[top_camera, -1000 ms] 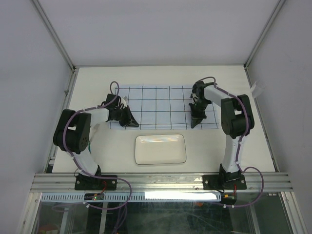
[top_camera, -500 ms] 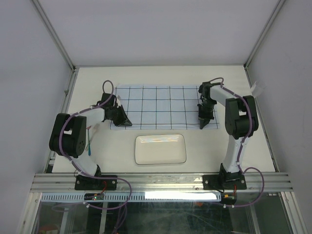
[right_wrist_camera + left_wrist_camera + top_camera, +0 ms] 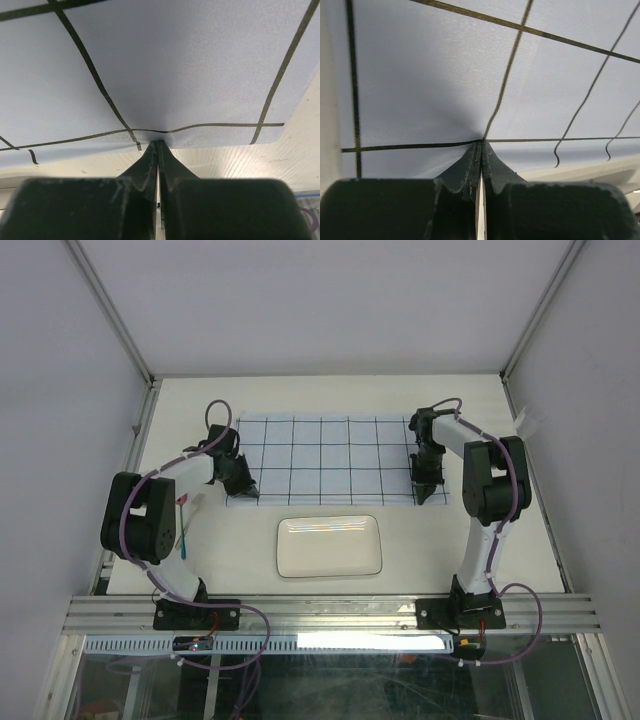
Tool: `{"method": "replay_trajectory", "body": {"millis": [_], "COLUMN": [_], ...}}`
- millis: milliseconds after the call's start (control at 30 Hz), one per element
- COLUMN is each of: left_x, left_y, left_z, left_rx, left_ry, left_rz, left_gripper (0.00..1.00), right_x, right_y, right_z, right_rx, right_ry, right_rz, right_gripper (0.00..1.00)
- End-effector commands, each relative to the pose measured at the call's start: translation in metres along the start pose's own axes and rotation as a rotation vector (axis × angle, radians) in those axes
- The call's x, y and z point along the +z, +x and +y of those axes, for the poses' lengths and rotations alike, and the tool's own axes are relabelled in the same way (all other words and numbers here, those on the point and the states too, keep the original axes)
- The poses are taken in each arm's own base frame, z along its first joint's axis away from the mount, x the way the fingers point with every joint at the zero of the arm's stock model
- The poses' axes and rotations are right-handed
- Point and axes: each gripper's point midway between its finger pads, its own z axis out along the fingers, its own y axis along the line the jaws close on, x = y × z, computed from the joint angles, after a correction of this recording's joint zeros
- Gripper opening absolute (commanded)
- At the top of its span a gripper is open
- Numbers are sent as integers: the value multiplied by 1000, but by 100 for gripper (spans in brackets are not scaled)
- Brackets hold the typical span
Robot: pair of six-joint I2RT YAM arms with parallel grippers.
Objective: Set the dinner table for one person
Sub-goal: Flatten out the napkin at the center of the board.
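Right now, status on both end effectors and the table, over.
Left end effector shut on cloth corner. Right end effector likewise. Cloth flat on dinner table. Plate nearer, apart from cloth.

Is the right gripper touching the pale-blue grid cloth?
Touching. The right wrist view shows the right gripper pinched shut on the cloth's near edge, with the fabric puckering at its tips.

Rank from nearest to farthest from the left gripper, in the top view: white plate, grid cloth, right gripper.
1. Grid cloth, pinched in the left gripper.
2. White plate, centre, near side.
3. Right gripper, cloth's right corner.
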Motion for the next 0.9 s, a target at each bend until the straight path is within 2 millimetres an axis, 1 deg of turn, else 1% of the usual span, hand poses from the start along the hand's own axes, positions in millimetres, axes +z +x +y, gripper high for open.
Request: {"method": "replay_trajectory", "body": {"millis": [0,133,233,333,367,400,433,500,567,633,700,767,867], "left_x": [-14,-39,-62,-89,-98,-112,-125,-142,-153,-154,-145,-127,-97], "left_y": [4,-16,-37,-58,-63,-70,-76,-84,-87,-86,-83,-76,-62], "left_z": [69,70,61,50,46,41,36,32,25,17,10,3,-6], "left_rx": [9,7,-3,-16,-18,-23,-27,-29,-24,-14,-6,-2,2], "left_ry": [-336,-402,-399,-380,-368,-355,-340,-329,-300,-254,-204,-142,-52], "left_rz": [-9,-99,-205,-318,-349,-398,-446,-509,-541,-537,-521,-482,-417], "left_gripper": [4,3,3,3,4,4,4,4,5,6,7,7,6], "right_x": [16,10,-7,-37,-49,-63,-76,-101,-120,-134,-141,-144,-143], "right_y": [-20,-26,-36,-51,-57,-63,-69,-79,-85,-89,-93,-96,-100], "right_z": [-61,-62,-63,-69,-71,-74,-74,-69,-64,-58,-51,-46,-42], "right_rx": [28,44,59,75,85,96,107,125,136,136,122,104,80], "right_ry": [248,254,257,283,290,298,292,253,214,185,174,187,189], "right_rz": [-73,-102,-159,-245,-286,-327,-369,-445,-505,-545,-568,-584,-590], "right_gripper": [0,0,0,0,0,0,0,0,0,0,0,0,0]}}
